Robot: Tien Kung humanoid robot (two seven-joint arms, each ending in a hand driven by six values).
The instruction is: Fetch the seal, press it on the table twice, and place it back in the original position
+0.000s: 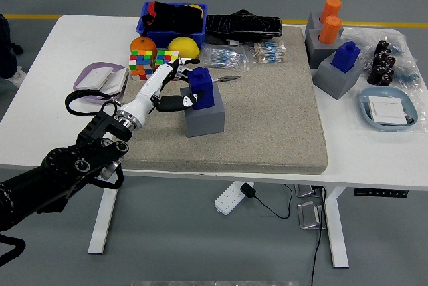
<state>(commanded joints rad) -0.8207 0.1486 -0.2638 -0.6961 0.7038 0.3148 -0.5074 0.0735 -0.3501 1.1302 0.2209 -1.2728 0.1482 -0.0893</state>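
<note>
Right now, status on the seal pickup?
Left hand wrapped on blue seal, seal still seated on grey holder. Right hand not in view. Small knife and Rubik's cubes close by, not blocking.

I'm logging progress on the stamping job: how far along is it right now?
Nothing on the grey mat shows that a press has been made; whether any happened can't be told. In hand: the left robot hand is closed around the blue seal, which sits on its grey block. Either it's the fetch, with both presses and the return left, or the final put-back; one frame doesn't settle it.
</note>
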